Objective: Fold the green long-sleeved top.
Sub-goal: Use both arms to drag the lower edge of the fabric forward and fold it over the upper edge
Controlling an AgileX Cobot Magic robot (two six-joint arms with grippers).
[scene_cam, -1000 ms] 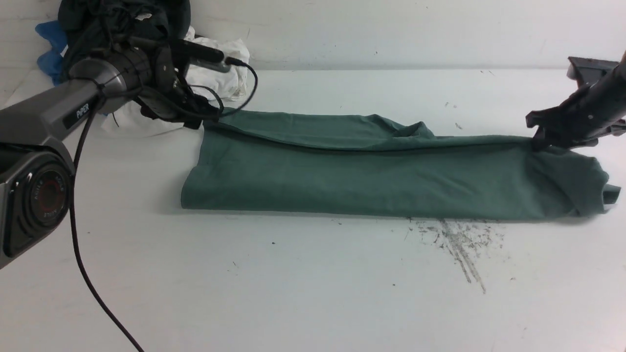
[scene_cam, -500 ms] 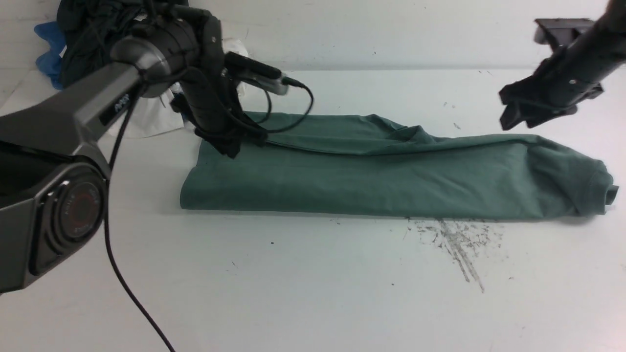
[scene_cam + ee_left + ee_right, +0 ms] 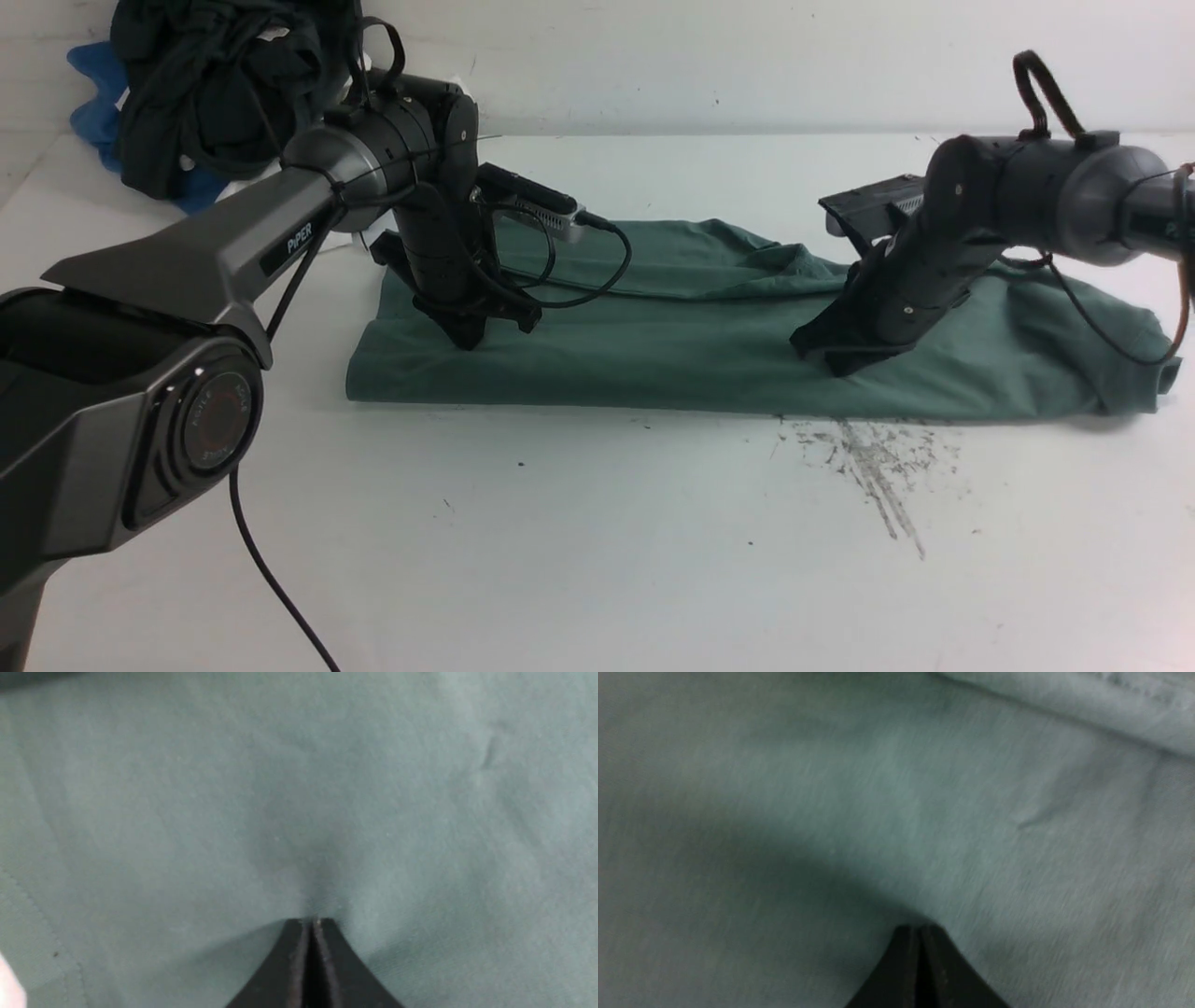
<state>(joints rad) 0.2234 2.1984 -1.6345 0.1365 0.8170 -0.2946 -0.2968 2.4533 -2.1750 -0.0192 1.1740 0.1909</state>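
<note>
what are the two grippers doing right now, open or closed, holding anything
left gripper: shut, tips pressed on the green top, nothing visibly pinched.
right gripper: shut, tips on the same top, nothing visibly pinched.

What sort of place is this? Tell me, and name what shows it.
Likely a robot lab bench: a scuffed white table, a left arm and a right arm down on a green top, and spare clothes heaped behind.
</note>
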